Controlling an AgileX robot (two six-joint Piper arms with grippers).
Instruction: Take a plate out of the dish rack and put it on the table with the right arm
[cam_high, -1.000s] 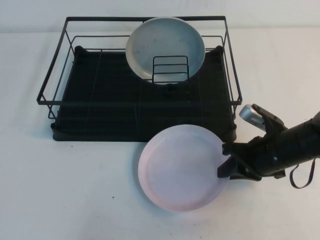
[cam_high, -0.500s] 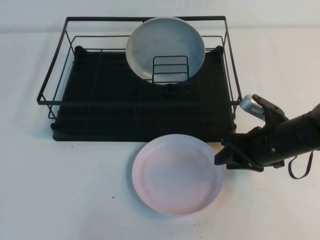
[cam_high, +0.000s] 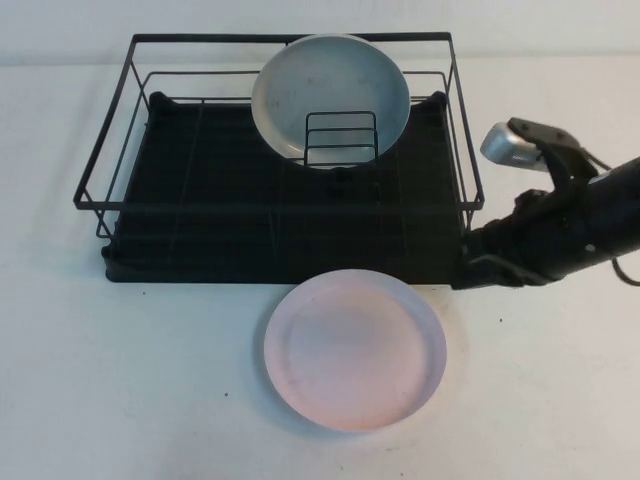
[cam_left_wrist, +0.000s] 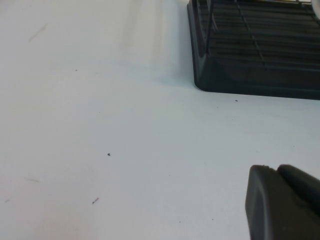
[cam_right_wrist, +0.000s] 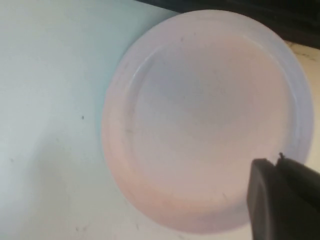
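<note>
1. High view. The pale pink plate (cam_high: 355, 349) lies flat on the white bench (cam_high: 150, 380), at about 6 o'clock from the centre of the dish rack (cam_high: 280, 190) and just in front of the rack's near tray edge, close to it. A grey-blue plate (cam_high: 330, 97) leans upright inside the rack at its 12 o'clock side, behind a small wire divider (cam_high: 341, 138). The right hand (cam_high: 470, 272) hangs at roughly 2 o'clock from the pink plate, by the rack's near right corner and apart from the plate; whether its fingers are apart or together cannot be told here. The left hand does not appear in this view.

2. Left wrist view. A dark finger of the left hand (cam_left_wrist: 282, 202) sits over bare bench; a corner of the rack's black ribbed tray (cam_left_wrist: 250, 75) lies well apart from it. Its finger spacing cannot be told.

3. Right wrist view. The pink plate (cam_right_wrist: 205, 120) fills most of the frame, resting on the bench (cam_right_wrist: 45, 100), with a dark finger of the right hand (cam_right_wrist: 282, 200) over its rim. Nothing is held.
</note>
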